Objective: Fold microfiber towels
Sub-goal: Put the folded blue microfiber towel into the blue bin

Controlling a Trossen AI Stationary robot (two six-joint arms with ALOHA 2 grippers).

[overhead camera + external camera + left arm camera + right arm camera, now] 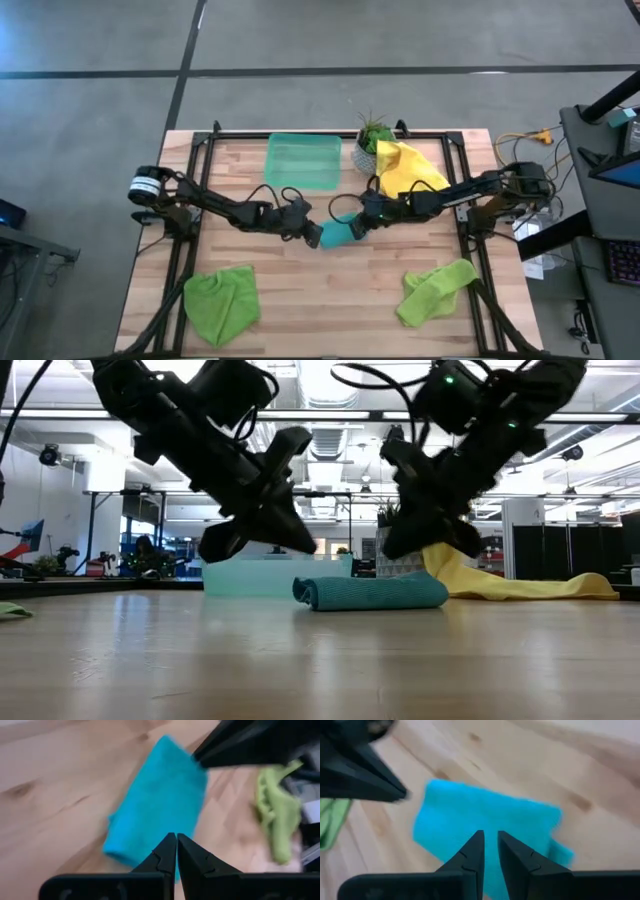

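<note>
At desk centre, the teal-blue towel lies folded flat on the wood, held by neither arm. Left gripper hovers just above its left end, fingers clenched together on nothing. Right gripper hangs above its right end, fingers parted by a narrow gap. Yellow towel lies near the far edge; lime green towels near the front corners.

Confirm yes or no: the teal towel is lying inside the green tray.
No. In the high view the teal towel lies folded on the bare wood between the two arms, apart from the green tray.
</note>
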